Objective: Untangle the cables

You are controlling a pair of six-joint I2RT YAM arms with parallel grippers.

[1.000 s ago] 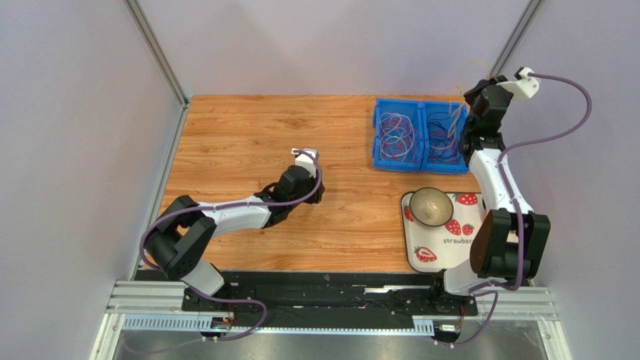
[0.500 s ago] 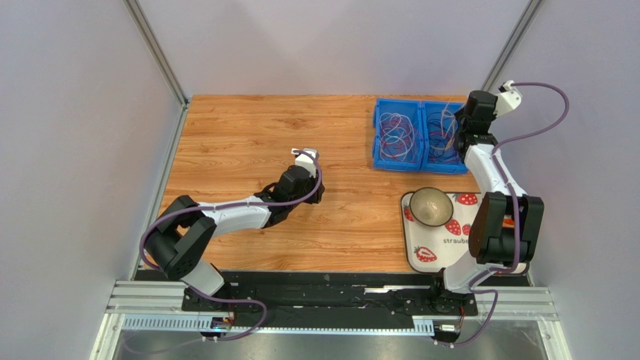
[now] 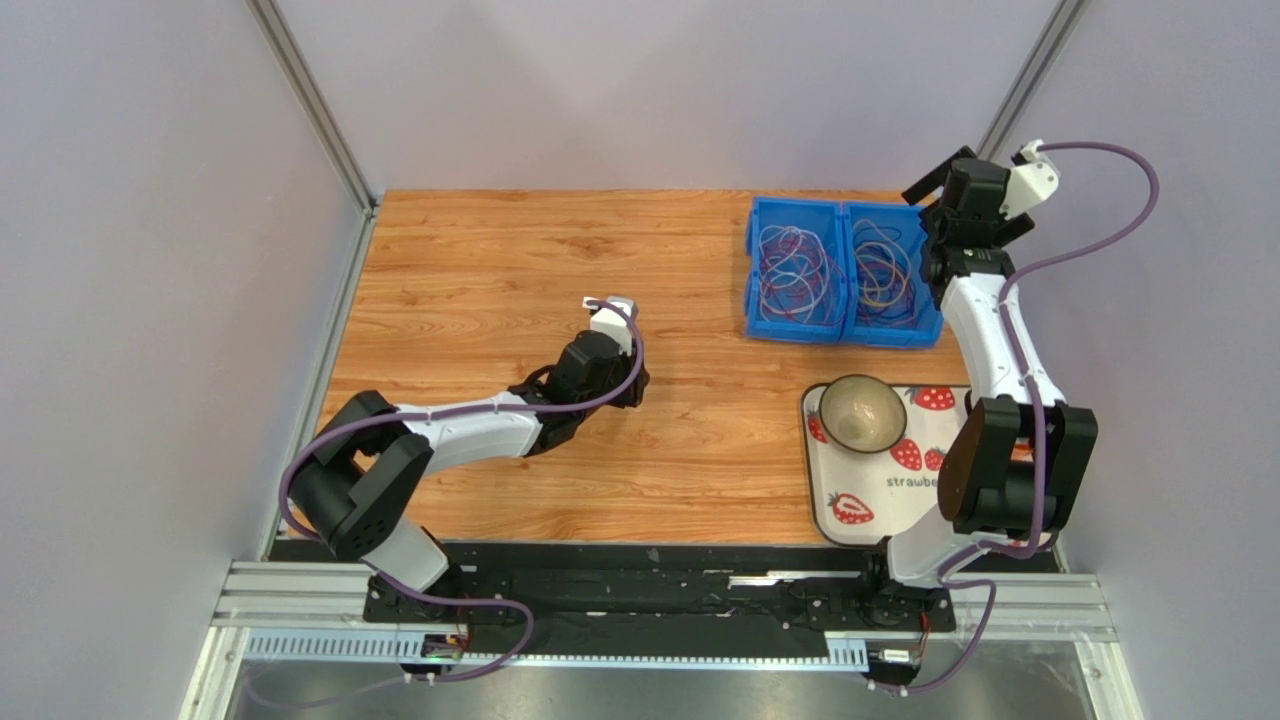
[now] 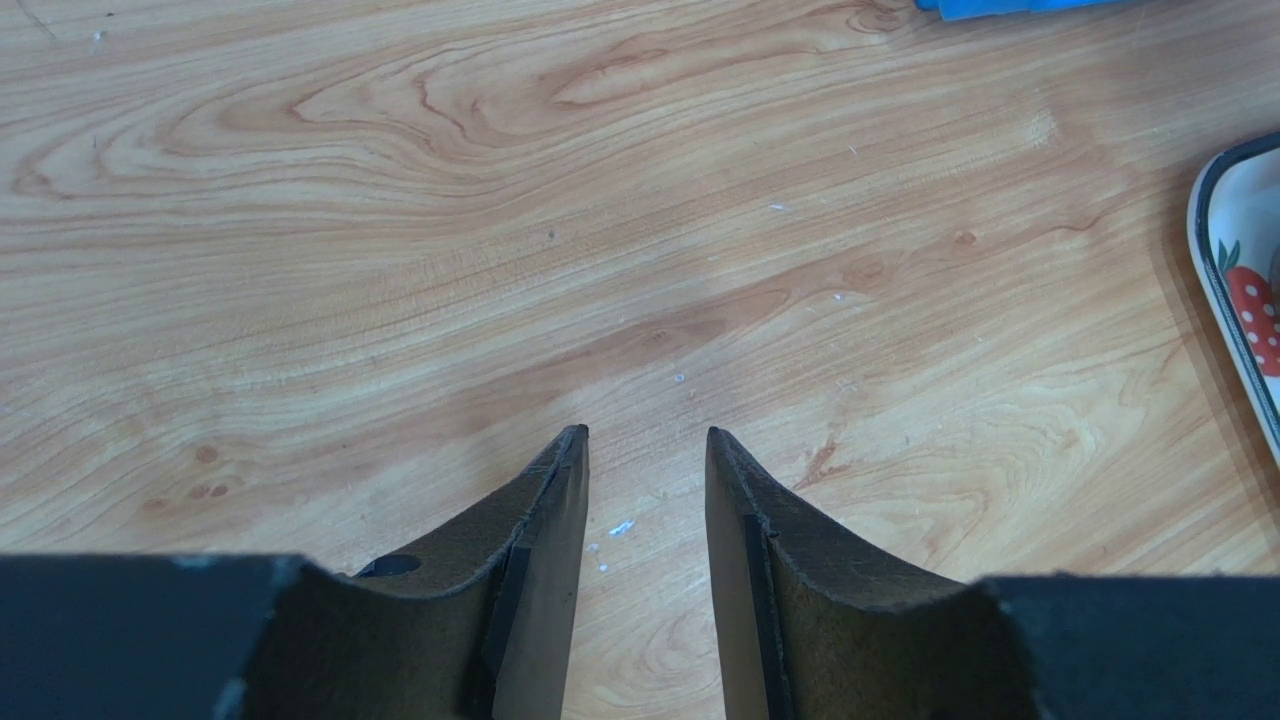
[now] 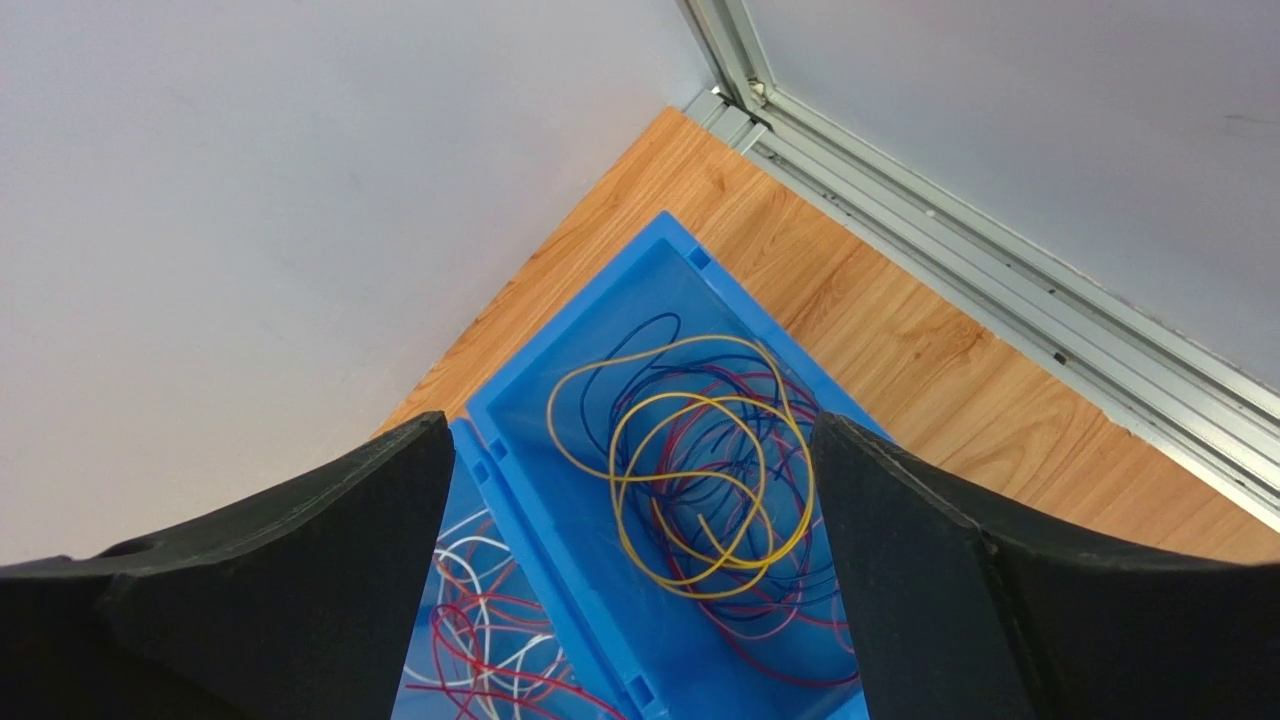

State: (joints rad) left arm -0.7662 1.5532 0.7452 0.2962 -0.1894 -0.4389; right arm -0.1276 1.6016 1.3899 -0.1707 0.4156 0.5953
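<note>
Hovering low over the middle of the bench (image 3: 496,255), the left tool (image 4: 646,438) shows its jaws part-way apart with nothing between them, well apart from the work. Farther back on the right, the right tool (image 5: 628,450) hangs with jaws spread wide and empty by the far right corner of the blue bin (image 3: 827,333), looking at a slant into its right compartment. The cables (image 5: 684,495) lie there as overlapping yellow, purple and red loops; white and red ones fill the left compartment. By position, the right arm is plainly the nearer, a short move away.
</note>
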